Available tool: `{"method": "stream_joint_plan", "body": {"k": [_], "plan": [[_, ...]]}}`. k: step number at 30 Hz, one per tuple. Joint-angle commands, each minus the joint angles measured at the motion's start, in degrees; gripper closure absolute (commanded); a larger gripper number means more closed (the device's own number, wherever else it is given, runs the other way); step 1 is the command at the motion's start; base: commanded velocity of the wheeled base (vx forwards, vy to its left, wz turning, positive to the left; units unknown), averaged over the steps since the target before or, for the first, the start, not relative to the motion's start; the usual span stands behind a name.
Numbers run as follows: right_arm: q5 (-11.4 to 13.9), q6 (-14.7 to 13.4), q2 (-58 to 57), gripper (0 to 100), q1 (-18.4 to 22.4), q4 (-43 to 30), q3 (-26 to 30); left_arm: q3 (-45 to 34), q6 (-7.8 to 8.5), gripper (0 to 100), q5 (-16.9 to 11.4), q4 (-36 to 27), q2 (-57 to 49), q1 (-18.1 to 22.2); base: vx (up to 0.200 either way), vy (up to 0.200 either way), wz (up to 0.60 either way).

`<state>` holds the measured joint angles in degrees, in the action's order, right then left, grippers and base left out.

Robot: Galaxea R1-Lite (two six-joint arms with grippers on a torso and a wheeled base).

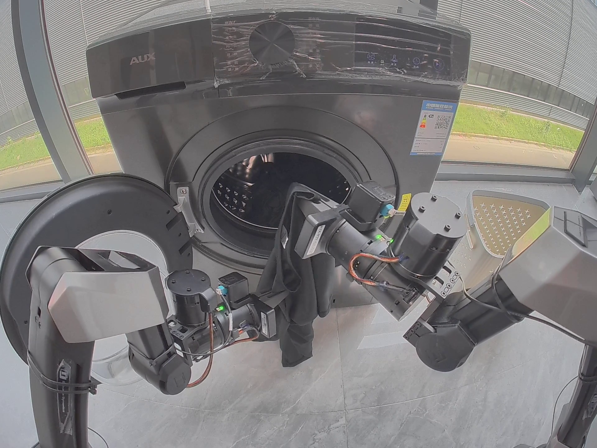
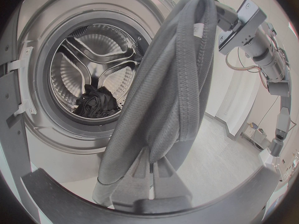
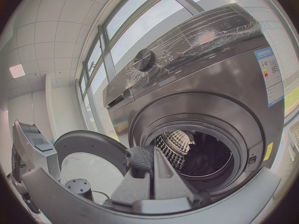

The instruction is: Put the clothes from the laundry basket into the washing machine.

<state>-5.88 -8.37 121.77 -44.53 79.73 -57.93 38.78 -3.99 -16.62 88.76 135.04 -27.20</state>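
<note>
A dark grey garment (image 1: 300,290) hangs in front of the washing machine's (image 1: 155,126) open drum (image 1: 261,188). My right gripper (image 1: 296,195) is shut on the garment's top edge, just at the rim of the drum mouth. Lower down and to the left, my left gripper (image 1: 277,309) is shut on a fold of the same garment (image 2: 174,87). In the right wrist view the fingers (image 3: 166,175) pinch a bunch of the cloth (image 3: 140,156). Black clothes (image 2: 96,105) lie at the bottom of the drum (image 3: 174,139).
The round machine door (image 1: 81,219) stands swung open to the left, behind my left arm. A pale perforated laundry basket (image 1: 504,219) stands on the floor to the right of the machine. Grey tiled floor (image 1: 348,393) lies open in front.
</note>
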Motion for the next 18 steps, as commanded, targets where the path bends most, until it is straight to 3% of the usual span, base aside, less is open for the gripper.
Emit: {"method": "stream_joint_plan", "body": {"k": [1, 6, 7, 11, 13, 16, 17, 18], "plan": [[0.0, 0.0, 0.0, 100, 2.4, 0.1, 1.3, -4.3, 0.12, 100, -0.3, 0.0, -6.0, 0.0, 0.0, 0.0, 0.0], [0.4, -0.5, -0.7, 100, 5.3, 1.4, 5.3, -12.2, 0.03, 100, -1.0, 0.0, -15.2, 0.4, 0.0, 0.0, 0.0], [1.0, -0.5, -1.4, 100, 6.6, 3.5, 8.0, -17.6, -0.06, 100, -1.2, 0.0, -20.7, 1.4, 0.0, 0.0, 0.0], [2.6, -0.5, -2.4, 100, 7.4, 6.8, 13.7, -22.3, -0.41, 100, -3.1, 0.0, -28.1, 2.5, 0.0, 0.0, 0.0], [4.9, -0.6, -3.2, 100, 7.5, 8.9, 19.6, -25.5, -0.94, 100, -4.2, -0.1, -35.4, 3.7, 0.0, 0.0, 0.0], [5.2, -0.8, -4.7, 100, 7.5, 8.9, 22.4, -26.1, -1.81, 100, -4.3, -0.2, -38.9, 3.7, 0.0, 0.0, 0.0], [5.1, -0.9, -6.0, 100, 7.5, 8.8, 24.5, -25.3, -3.22, 100, -3.9, 0.0, -40.3, 3.8, 0.0, 0.0, 0.0], [5.1, -0.9, -6.6, 100, 7.5, 8.9, 25.8, -24.6, -3.57, 100, -3.6, -0.1, -40.8, 4.0, 0.0, 0.0, 0.0]]}}
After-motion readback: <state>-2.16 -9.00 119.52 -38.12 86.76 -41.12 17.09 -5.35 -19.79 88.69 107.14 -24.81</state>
